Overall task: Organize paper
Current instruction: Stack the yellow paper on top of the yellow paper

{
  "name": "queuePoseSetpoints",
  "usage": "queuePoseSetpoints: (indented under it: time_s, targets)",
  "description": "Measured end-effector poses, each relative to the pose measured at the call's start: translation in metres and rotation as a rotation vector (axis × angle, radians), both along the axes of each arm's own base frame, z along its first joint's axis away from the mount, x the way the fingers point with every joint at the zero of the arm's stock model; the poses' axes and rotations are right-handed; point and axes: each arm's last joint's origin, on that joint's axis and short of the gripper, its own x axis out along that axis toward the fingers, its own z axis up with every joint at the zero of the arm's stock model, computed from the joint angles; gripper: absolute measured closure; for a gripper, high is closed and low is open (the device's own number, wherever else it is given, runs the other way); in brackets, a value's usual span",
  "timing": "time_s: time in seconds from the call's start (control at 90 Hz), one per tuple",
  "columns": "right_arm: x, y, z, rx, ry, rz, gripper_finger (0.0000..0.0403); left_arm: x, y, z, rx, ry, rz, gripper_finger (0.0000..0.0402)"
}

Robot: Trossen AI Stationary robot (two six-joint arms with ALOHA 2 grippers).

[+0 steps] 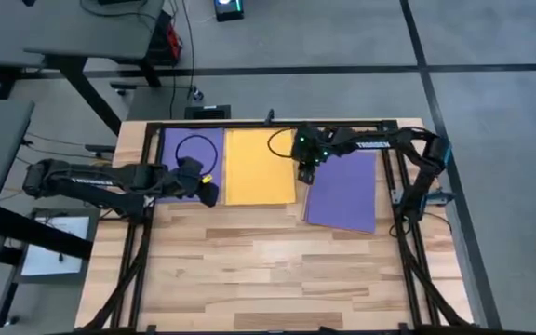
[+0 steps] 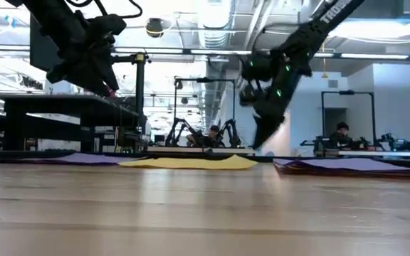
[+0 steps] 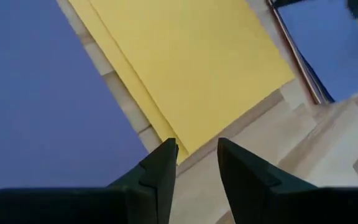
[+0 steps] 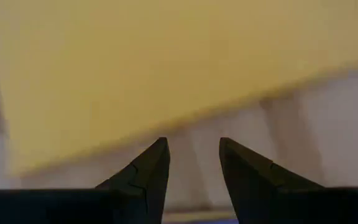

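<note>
Three lots of paper lie flat along the table's far part. A purple sheet (image 1: 186, 160) is at the left and yellow sheets (image 1: 259, 167) are in the middle, showing two offset edges (image 3: 135, 106). A purple-topped pile (image 1: 342, 191) is at the right, skewed, with a reddish edge (image 3: 298, 62) showing beneath it. My left gripper (image 1: 208, 193) (image 3: 196, 149) is open and raised well above the table (image 2: 109, 89), over the yellow sheets' near left corner. My right gripper (image 1: 307, 173) (image 4: 192, 146) is open and low, pointing down between the yellow sheets' right edge and the purple pile (image 2: 260, 139). Bare wood and the purple pile's edge show between its fingers.
A black cable loop (image 1: 194, 149) hangs above the left purple sheet and another (image 1: 279, 141) at the yellow sheets' far edge. A black frame (image 1: 398, 177) runs around the table's sides. The near half of the wooden top (image 1: 268, 270) is bare. People sit in the room beyond (image 2: 342, 131).
</note>
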Motion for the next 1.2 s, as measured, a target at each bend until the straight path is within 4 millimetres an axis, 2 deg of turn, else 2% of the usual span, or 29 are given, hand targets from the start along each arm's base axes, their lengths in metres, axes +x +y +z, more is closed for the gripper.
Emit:
queuePoseSetpoints:
  time_s: [0.133,0.267,0.933,1.2]
  targets:
    - [0.005,0.001,-0.022,-0.009,0.001,0.008,0.0269,0.0,0.0,0.0,0.006,0.002,-0.006,0.0299]
    - [0.013,0.007,-0.032,-0.021,-0.002,0.029,0.0269,0.0,0.0,0.0,0.005,0.003,-0.005,0.0299]
    - [0.036,0.005,-0.027,-0.096,-0.182,0.072,0.0269,0.0,0.0,0.0,0.005,0.004,-0.006,0.0299]
    - [0.04,0.004,-0.038,-0.096,-0.163,0.078,0.0269,0.0,0.0,0.0,-0.003,0.001,-0.004,0.0299]
